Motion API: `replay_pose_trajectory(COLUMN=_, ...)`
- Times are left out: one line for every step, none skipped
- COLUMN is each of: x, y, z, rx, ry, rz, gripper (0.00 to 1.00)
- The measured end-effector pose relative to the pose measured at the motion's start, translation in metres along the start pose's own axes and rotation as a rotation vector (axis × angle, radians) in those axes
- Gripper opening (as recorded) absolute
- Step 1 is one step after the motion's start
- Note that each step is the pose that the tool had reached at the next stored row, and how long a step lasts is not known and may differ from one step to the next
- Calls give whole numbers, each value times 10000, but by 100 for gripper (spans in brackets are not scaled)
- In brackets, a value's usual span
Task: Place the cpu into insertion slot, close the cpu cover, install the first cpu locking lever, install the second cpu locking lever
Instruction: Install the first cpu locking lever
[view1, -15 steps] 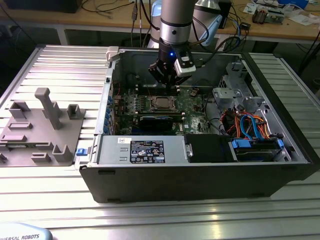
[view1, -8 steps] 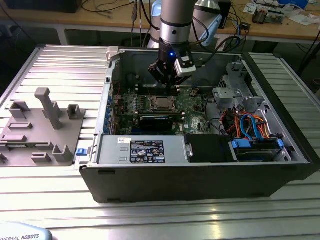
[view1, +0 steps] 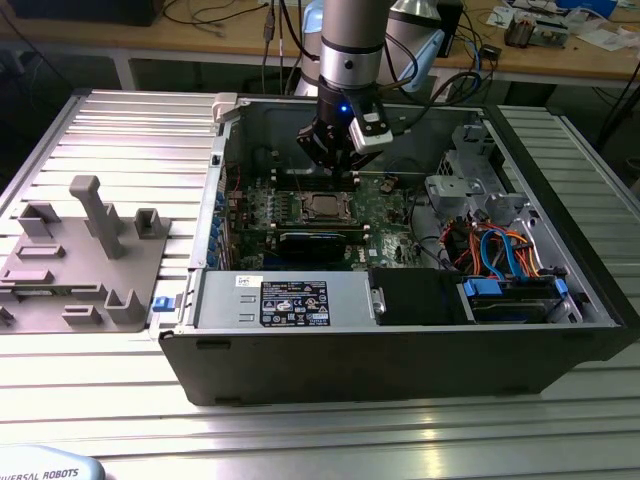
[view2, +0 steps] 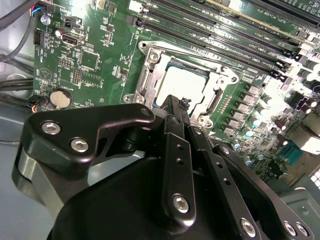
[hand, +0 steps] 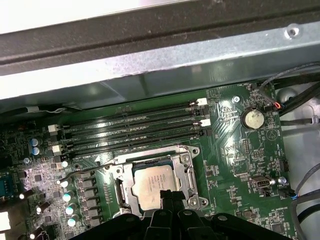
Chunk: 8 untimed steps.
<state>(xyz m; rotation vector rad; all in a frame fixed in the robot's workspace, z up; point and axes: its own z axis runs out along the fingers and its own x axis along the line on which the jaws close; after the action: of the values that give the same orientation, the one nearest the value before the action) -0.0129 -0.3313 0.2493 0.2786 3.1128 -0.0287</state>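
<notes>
Small square chip (hand: 155, 186), dull silver-grey top facing up, seated flat in the socket (view1: 306, 210) on the green board (hand: 235, 165). Thin silvery cover (view2: 148, 82) lowered flat around it, framing all four sides, with the chip's top showing through the large square window.

Silver-grey cpu (hand: 152, 185); silvery cpu cover (hand: 192, 175); green mobo (hand: 240, 155).

PSU label (view1: 294, 303): print illegible.

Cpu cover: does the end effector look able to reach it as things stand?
Probably yes: the end effector hovers right at the cpu cover, with nothing between them in both wrist views.
</notes>
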Motion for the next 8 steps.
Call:
replay_pose_trajectory(x=0, y=0, z=0, rx=0, ry=0, rz=-14, gripper=11)
replay_pose_trajectory(x=0, y=0, z=0, rx=-1, ry=0, rz=-29, gripper=11)
replay_pose_trajectory(x=0, y=0, z=0, rx=-1, ry=0, rz=-36, gripper=11)
replay_pose_trajectory(x=0, y=0, z=0, rx=-1, ry=0, rz=-43, gripper=11)
replay_pose_trajectory(x=0, y=0, z=0, rx=-1, ry=0, rz=-53, gripper=11)
replay_pose_trajectory(x=0, y=0, z=0, rx=-1, ry=-1, rz=-65, gripper=11)
replay_pose_trajectory(x=0, y=0, z=0, rx=-2, ry=-1, rz=-70, gripper=11)
replay_pose_trajectory(x=0, y=0, z=0, rx=-2, ry=-1, rz=-79, gripper=11)
